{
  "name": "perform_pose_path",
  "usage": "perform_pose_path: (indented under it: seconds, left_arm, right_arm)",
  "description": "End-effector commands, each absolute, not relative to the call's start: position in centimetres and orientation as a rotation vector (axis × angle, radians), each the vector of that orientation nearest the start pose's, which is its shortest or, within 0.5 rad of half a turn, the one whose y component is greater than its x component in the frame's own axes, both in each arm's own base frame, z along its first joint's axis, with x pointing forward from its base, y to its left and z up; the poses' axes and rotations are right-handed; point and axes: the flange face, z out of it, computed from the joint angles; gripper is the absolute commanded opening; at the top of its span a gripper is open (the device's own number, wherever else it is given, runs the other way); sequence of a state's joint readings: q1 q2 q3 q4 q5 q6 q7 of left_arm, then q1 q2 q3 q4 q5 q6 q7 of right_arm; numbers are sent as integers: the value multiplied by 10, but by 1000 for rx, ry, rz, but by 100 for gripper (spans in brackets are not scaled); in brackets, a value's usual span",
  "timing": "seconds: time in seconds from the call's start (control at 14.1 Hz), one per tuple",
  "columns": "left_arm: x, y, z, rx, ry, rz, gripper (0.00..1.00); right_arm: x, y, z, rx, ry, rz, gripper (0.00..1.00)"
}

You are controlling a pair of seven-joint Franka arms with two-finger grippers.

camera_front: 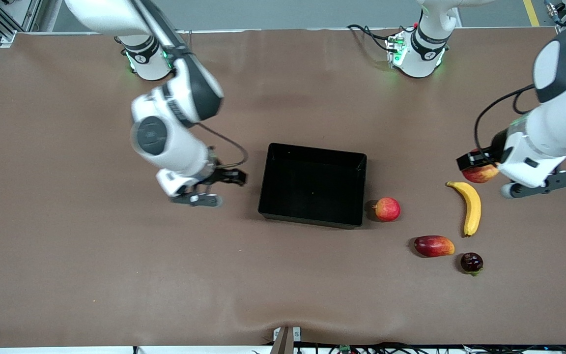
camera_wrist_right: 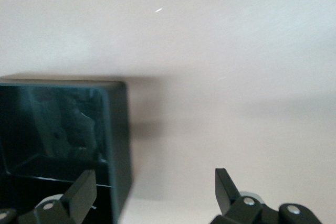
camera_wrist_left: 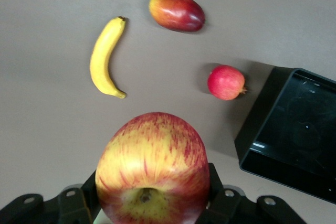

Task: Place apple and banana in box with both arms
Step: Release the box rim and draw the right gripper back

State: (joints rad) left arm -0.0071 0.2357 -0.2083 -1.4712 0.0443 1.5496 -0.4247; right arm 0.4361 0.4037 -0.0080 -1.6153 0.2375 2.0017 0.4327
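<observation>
My left gripper is shut on the apple, red with yellow streaks, and holds it over the table at the left arm's end. In the left wrist view the apple fills the space between the fingers. The yellow banana lies on the table just below it, also seen as the banana from the left wrist. The black box stands mid-table. My right gripper hangs open with nothing in it, beside the box wall on the right arm's side.
A pinkish-red round fruit sits near the box on the left arm's side. A dark-red mango and a small dark fruit lie nearer the front camera than the banana. The brown table stretches wide around them.
</observation>
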Motion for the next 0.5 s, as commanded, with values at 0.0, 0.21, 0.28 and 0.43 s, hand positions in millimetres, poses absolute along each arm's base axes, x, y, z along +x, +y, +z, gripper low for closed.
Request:
perform_pose_path:
  seconds: [0.0,0.21,0.28,0.43]
  left_arm:
    - [601,-146,528,-3083,-297,243,0]
    - [598,-195,510,-3078,-333,228,0]
    - [598,-220,499,-3089,-351,214,0]
    - [601,-262,467,-3114,-441,197,0]
  right_arm:
    - [609,226,418,-2929,86,174,100]
    - [617,173,433,-2923,52,188,100]
    - [618,153,435,-2921,53,207,100]
    - [623,108,436,-2909,41,232,100]
